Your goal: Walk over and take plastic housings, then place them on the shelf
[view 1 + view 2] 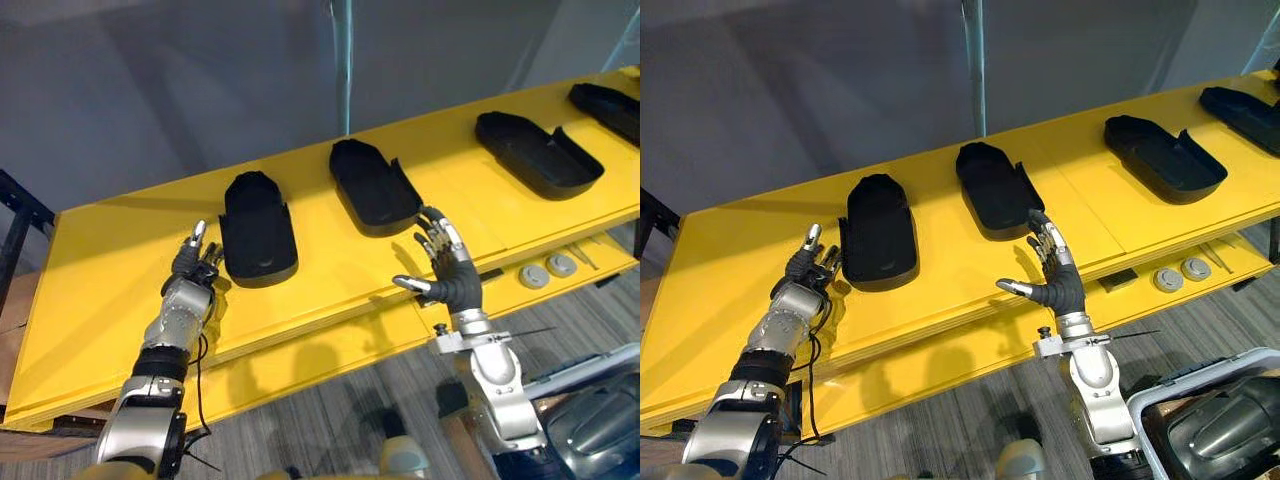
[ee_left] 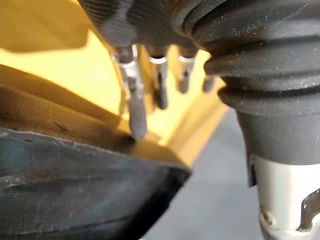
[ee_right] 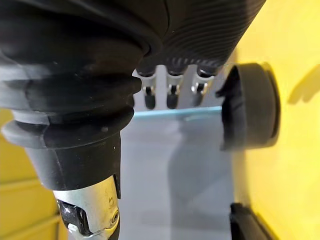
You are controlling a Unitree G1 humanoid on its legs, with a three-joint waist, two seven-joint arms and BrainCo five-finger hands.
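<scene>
While four black shoe-shaped plastic housings are lying in a row on the long yellow surface (image 1: pixel 110 260), neither robot hand is holding one.

- Left robot hand (image 1: pixel 197 262) is hovering just beside the left flank of the leftmost housing (image 1: pixel 257 232). Its fingers are loosely apart and clamping nothing. In the left wrist view one fingertip (image 2: pixel 137 127) is sitting at the housing's rim; I cannot tell whether it is touching.
- Right robot hand (image 1: pixel 452 270) is hovering at the near end of the second housing (image 1: pixel 374 187), fingers spread, thumb out, nothing in it.
- Third housing (image 1: pixel 536 150) and fourth housing (image 1: pixel 608 105) are lying well off to the right, untouched.
- Two grey round discs (image 1: pixel 535 276) are sitting on the lower yellow ledge (image 1: pixel 330 360).

Judgement: the housings are already set down and the hands have let go.

Risks from here:
- The shells are looking smooth and thin-walled, so a side push from the left fingers is likely to slide the housing rather than seat it.
- The second housing is lying near the front step; a nudge from the right hand could be tipping it over that edge.
</scene>
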